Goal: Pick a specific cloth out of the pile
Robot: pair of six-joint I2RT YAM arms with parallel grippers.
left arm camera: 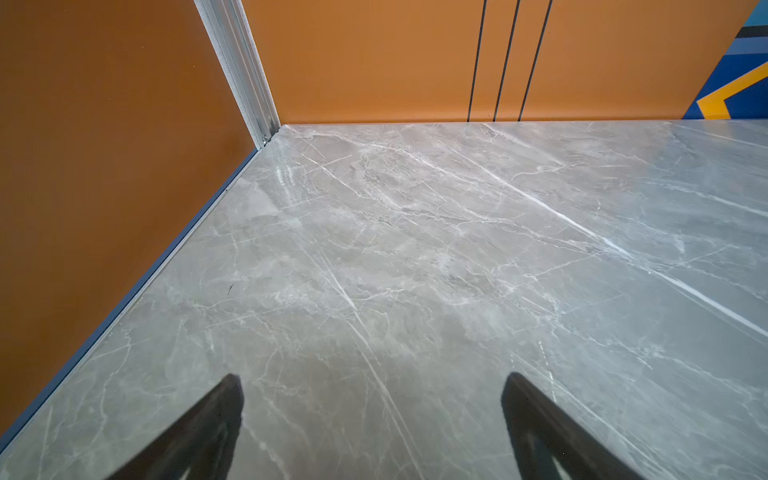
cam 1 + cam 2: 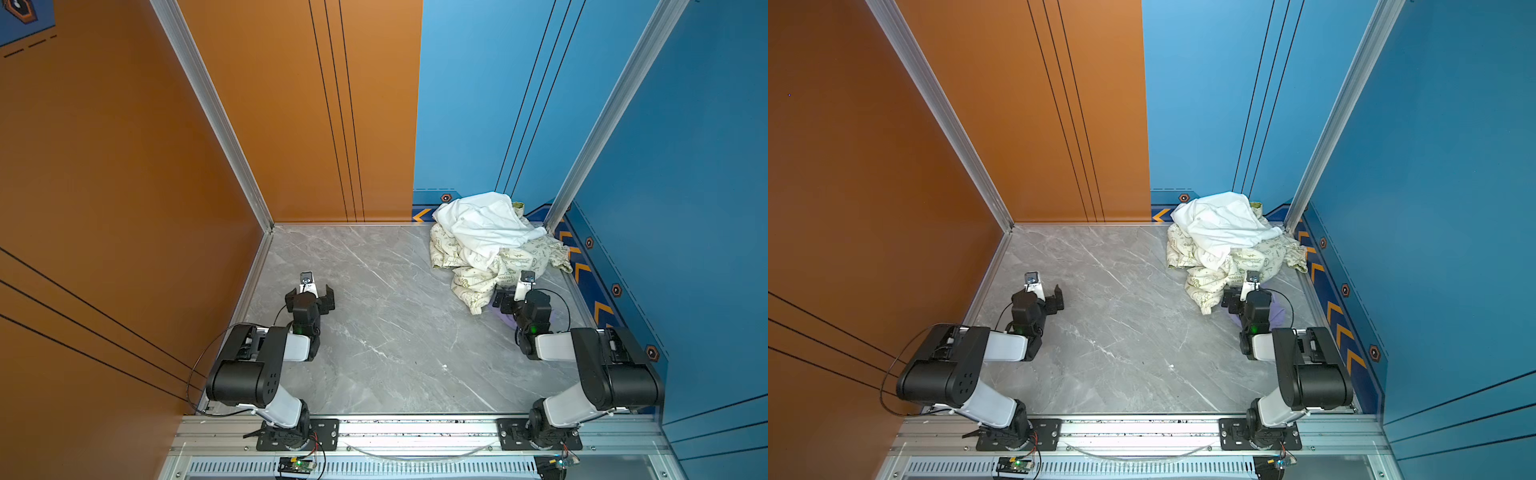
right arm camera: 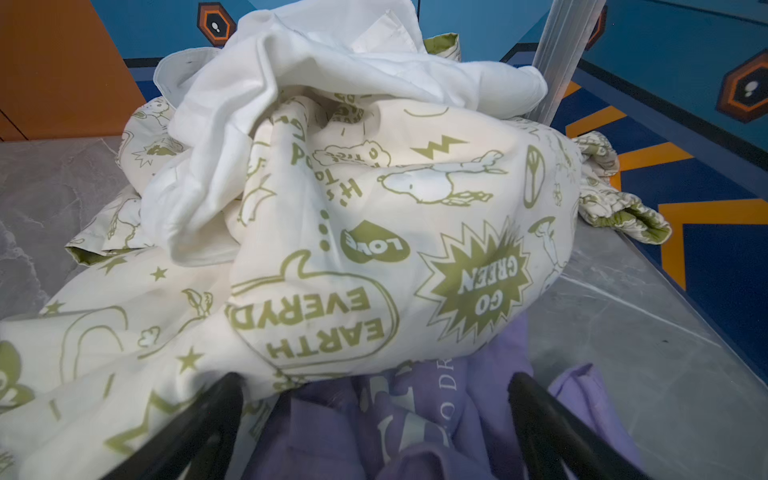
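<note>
The pile [image 2: 490,245] sits in the far right corner of the grey marble tabletop [image 2: 374,332]; a white shirt [image 2: 482,224] crowns it, draped over a cream cloth [image 2: 478,278] printed with green doodles. The cloth [image 3: 436,424], a lilac T-shirt, lies at the near edge of the pile, mostly buried under the cream cloth; only a crumpled part spills out toward the near right, and it shows as a sliver of purple [image 2: 1278,316] beside the right arm in a top view. White lettering shows on its folds in the right wrist view; how its long axis runs cannot be told, since most of it is hidden and bunched.

The right arm is folded, elbow raised at the near right, forearm reaching toward the far side; the right gripper [image 3: 374,386] is low at the near edge of the pile, aimed into it, jaws spread wide with the lilac fabric between them and nothing gripped; whether the fingers touch the fabric cannot be told.

The left arm mirrors that fold on the left; the left gripper [image 1: 372,380] stands wide open and empty over bare tabletop, facing the far left corner, well apart from the pile.
</note>
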